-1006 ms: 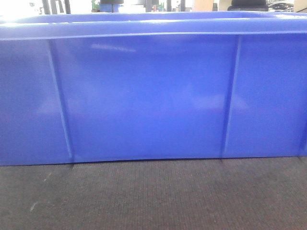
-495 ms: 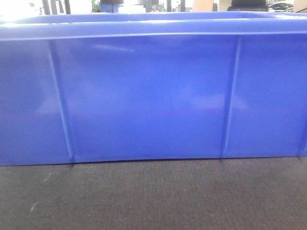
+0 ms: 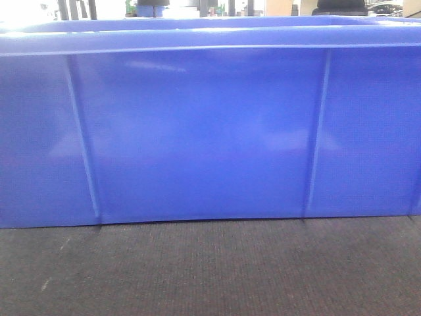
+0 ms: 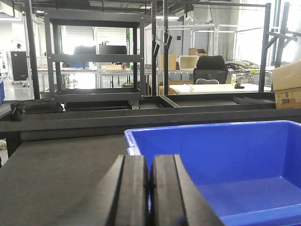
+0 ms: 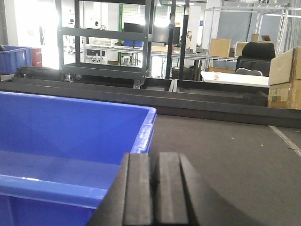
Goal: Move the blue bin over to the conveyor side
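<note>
The blue bin (image 3: 210,131) sits on the conveyor (image 3: 210,270), its long ribbed wall filling the front view from edge to edge with only a strip of dark woven belt showing below it. In the left wrist view, bare belt lies to the left, and the left gripper (image 4: 149,188) hangs low in the middle, its two black pads pressed together with just a thin seam between them and nothing visibly held; the bin's near left corner and rim rise just behind the pads, though whether they touch the wall cannot be told. Beyond the bin runs a dark raised edge rail (image 4: 141,117), then a black shelving rack (image 4: 94,56), and farther right a black office chair (image 4: 210,68) and cardboard boxes (image 4: 287,84). In the right wrist view the bin occupies the left, the right gripper (image 5: 154,193) sits closed and empty just beside its right corner, and open belt stretches away to the right toward more cardboard boxes (image 5: 284,77).
</note>
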{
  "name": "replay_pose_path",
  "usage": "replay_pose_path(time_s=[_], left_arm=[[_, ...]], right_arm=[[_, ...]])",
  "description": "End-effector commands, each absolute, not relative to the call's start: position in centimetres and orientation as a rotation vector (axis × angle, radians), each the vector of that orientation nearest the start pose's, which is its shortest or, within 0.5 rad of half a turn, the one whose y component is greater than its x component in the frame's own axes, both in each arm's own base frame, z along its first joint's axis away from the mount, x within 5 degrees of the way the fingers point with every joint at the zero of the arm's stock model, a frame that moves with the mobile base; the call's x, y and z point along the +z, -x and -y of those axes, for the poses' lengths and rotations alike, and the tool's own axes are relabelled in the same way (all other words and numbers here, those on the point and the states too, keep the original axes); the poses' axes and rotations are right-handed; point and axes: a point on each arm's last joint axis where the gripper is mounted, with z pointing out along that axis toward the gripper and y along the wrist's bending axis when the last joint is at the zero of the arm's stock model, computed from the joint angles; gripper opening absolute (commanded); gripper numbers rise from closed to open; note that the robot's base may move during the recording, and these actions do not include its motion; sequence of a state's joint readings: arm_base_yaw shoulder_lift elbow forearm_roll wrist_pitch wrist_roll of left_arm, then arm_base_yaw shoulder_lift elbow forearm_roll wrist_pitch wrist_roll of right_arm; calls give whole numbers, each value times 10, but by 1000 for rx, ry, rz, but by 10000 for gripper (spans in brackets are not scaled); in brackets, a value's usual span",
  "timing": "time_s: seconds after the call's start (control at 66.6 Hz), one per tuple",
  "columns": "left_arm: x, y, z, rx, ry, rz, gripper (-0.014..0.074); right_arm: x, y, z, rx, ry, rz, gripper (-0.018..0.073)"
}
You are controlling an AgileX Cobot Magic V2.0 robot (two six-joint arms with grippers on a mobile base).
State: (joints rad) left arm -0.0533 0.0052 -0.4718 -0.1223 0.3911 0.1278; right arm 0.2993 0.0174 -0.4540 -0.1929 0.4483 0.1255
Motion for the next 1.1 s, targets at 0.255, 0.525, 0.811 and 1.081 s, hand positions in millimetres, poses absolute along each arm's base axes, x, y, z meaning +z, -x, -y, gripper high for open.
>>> replay_pose_path(time_s=[0.255, 0.525, 0.811, 1.081], left_arm=[[324, -11, 3, 5, -102, -1410, 4], [276, -34, -2, 153, -42, -1544, 4], [212, -55, -4, 138, -21, -1574, 4], [206, -56, -3, 60, 36, -1565, 4]], right_arm=[[321, -16, 3, 128, 198, -1446, -84], [321, -16, 3, 128, 198, -1446, -84], [321, -16, 3, 128, 198, -1446, -84], [321, -16, 3, 128, 198, -1446, -84]])
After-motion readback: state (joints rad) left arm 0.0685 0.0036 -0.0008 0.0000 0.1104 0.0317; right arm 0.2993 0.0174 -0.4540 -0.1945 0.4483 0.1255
